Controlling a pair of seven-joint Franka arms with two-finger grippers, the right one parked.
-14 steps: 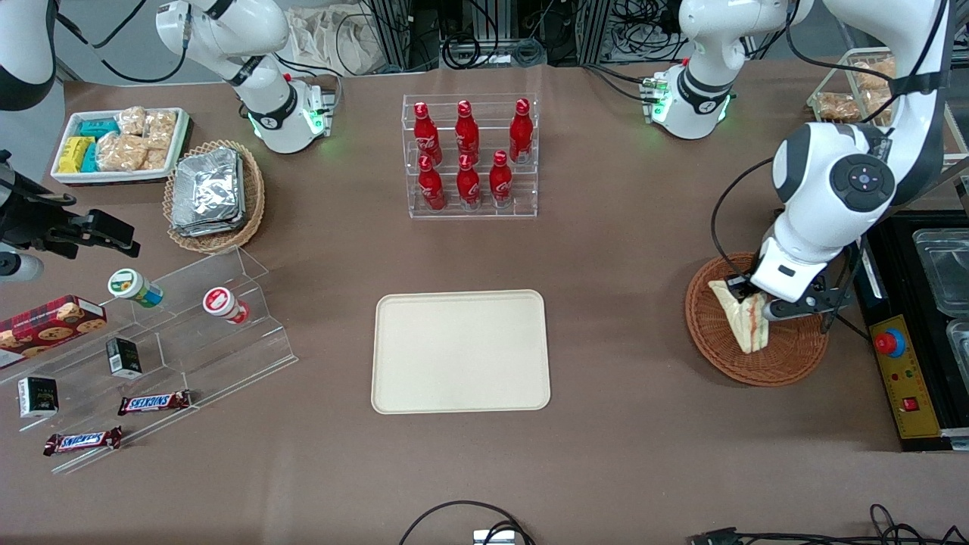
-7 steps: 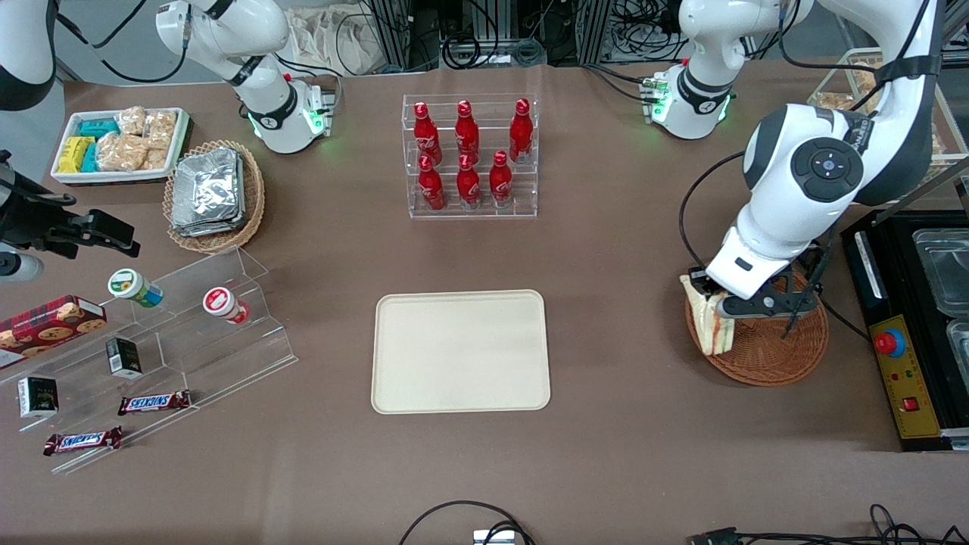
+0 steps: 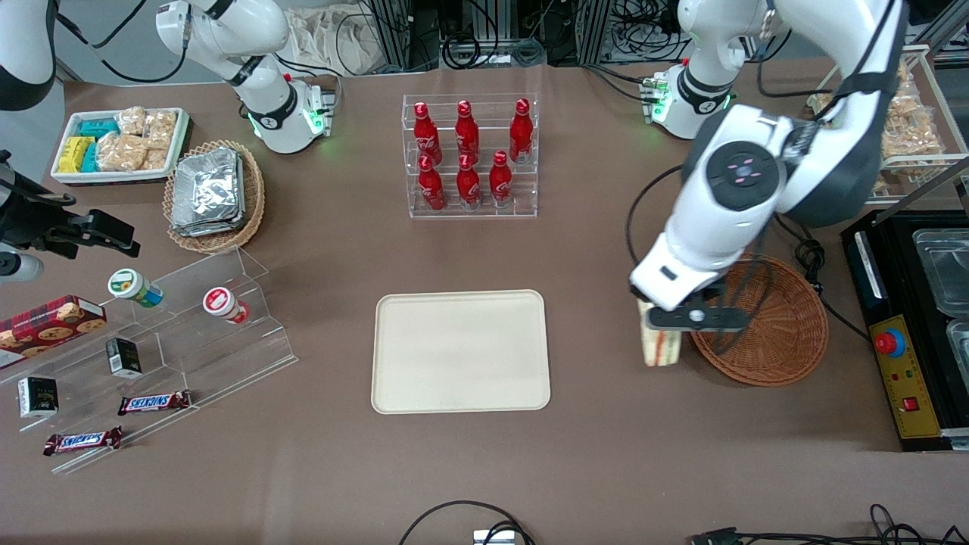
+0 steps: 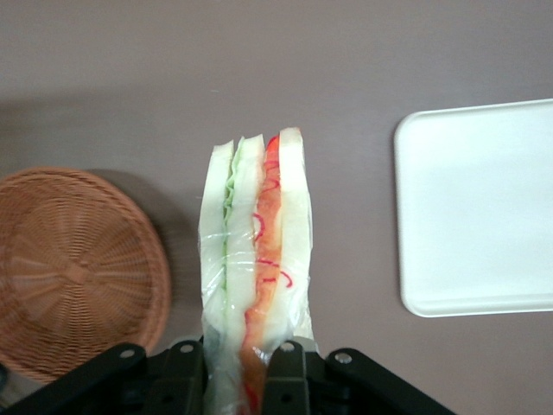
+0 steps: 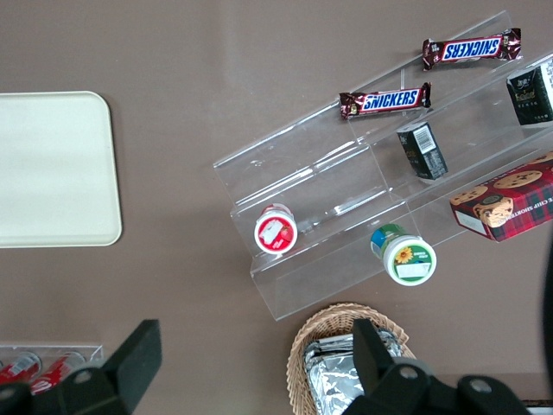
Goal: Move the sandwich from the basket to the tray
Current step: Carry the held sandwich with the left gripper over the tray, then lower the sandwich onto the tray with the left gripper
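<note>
The left arm's gripper (image 4: pixel 242 380) is pinching the triangular white-bread sandwich (image 4: pixel 255 259), holding it above bare brown table between the round reddish-brown wicker basket (image 3: pixel 780 333) and the flat cream rectangular tray (image 3: pixel 460 352), clear of both.

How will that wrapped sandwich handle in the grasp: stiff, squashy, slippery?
Probably squashy: the gripper is shut on the sandwich across soft bread layers. The clear film looks slippery, so it may slide. Held at one end, it hangs between basket and tray and may sway.
</note>
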